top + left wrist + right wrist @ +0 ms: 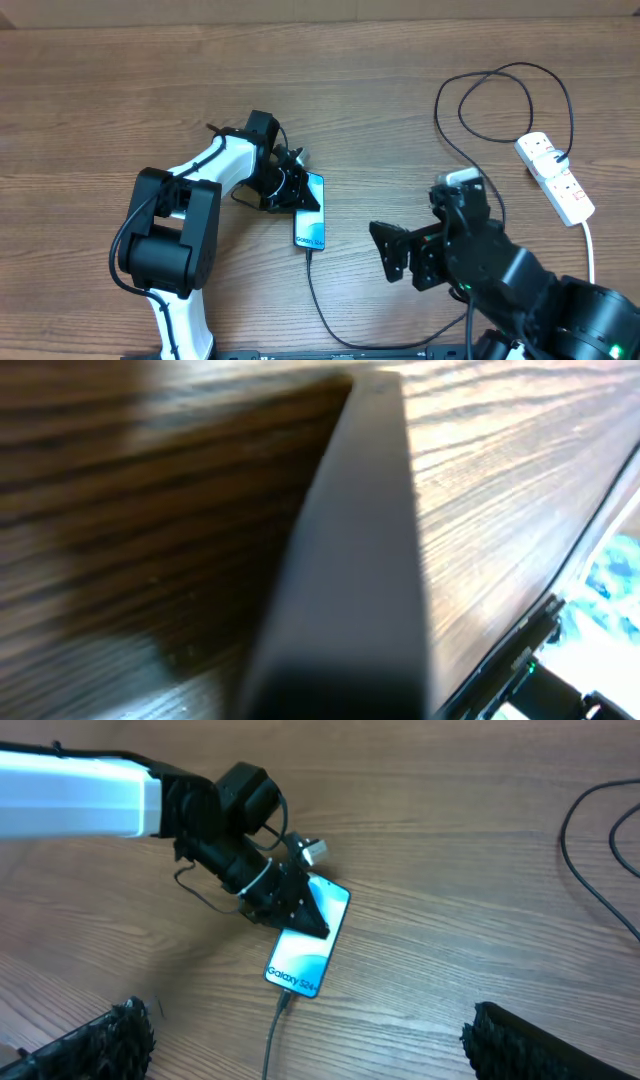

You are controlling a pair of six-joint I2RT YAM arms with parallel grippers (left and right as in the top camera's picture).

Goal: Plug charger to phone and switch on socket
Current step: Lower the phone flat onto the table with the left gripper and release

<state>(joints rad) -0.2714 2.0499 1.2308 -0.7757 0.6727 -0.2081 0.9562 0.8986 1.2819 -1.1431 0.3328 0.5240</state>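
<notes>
Right gripper fingers spread empty, whether the left gripper pinches the phone I can't tell; charger meets its 6 o'clock end, socket out at 3 o'clock, and my reach there could snag the charger, yanking it out.
</notes>
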